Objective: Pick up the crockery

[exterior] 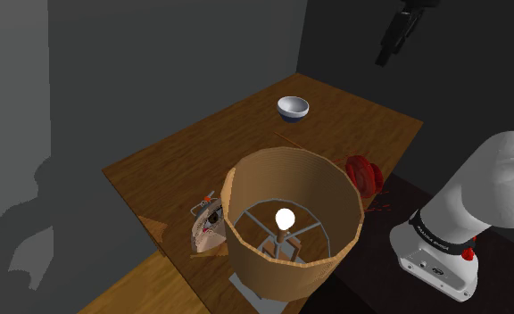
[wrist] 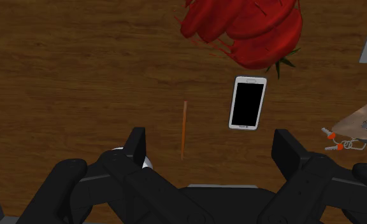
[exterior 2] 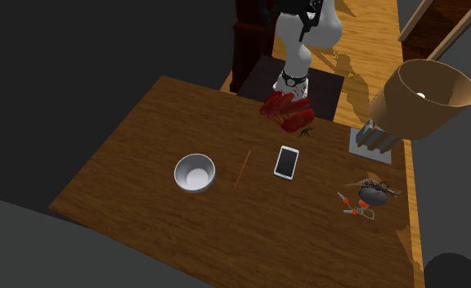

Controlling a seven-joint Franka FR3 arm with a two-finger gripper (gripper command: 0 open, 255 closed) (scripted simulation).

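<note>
white round bowl [exterior 2: 195, 173], upright

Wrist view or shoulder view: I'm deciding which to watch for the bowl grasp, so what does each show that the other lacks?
Wrist view: the gripper with fingers apart, a white phone and a thin brown stick. Shoulder view: the white bowl whole, the lampshade with its lit bulb, and the white arm. Both: the red object and the wooden table.
</note>
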